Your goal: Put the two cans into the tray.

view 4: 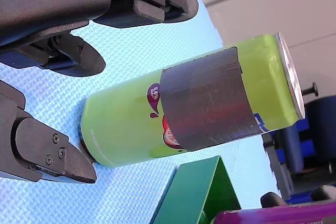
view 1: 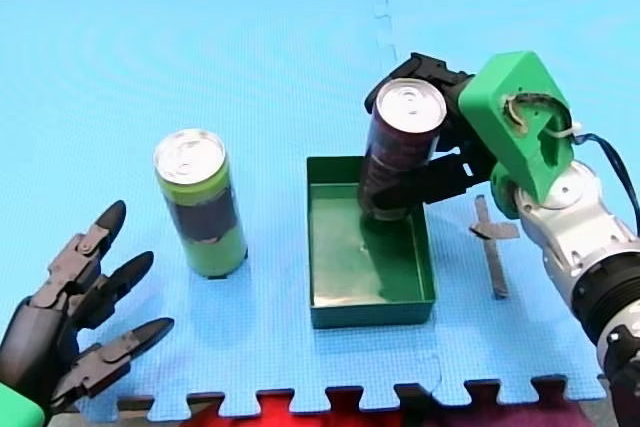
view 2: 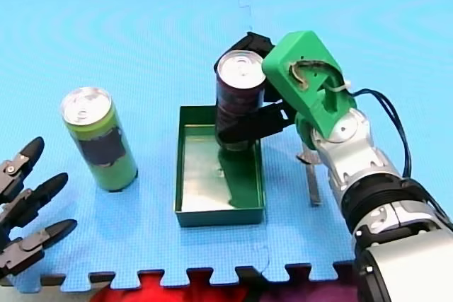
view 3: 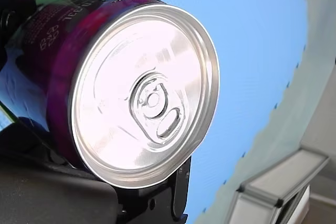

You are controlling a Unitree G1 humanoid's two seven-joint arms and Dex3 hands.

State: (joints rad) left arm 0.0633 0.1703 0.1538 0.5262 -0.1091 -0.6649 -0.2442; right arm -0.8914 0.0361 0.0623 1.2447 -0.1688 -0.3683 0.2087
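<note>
Nearest, at the lower left corner of the head views, the left robot hand (view 1: 75, 317) hovers over the blue foam mat (view 1: 250, 67) and holds nothing. It is near the green can (view 1: 200, 204) but not touching it.

That green can stands upright on the mat to the left of the tray (view 1: 370, 312), with a clear gap between them. A dark band (view 1: 205, 217) wraps its middle.

The right robot hand (view 1: 455, 142) reaches in from the right and is clamped on the purple can (view 1: 400, 152), with black fingers (view 1: 430, 182) wrapped around its side. The can leans a little. Its lower end sits inside the tray's walls at the far right corner, and I cannot tell whether it touches the tray floor.

The tray is green and rectangular and lies flat on the mat, with its long sides running away from the robot. On the mat just right of it lies a grey strip (view 1: 492, 247) with a short crosspiece.

The first wrist view looks from the right robot hand at the purple can's silver lid (view 3: 144, 103), its pull tab unopened.

The second wrist view shows the green can (view 4: 189, 108) with black fingers (view 4: 47, 156) near its lower end. A corner of the tray (view 4: 199, 192) and part of the purple can (view 4: 273, 216) lie beyond
</note>
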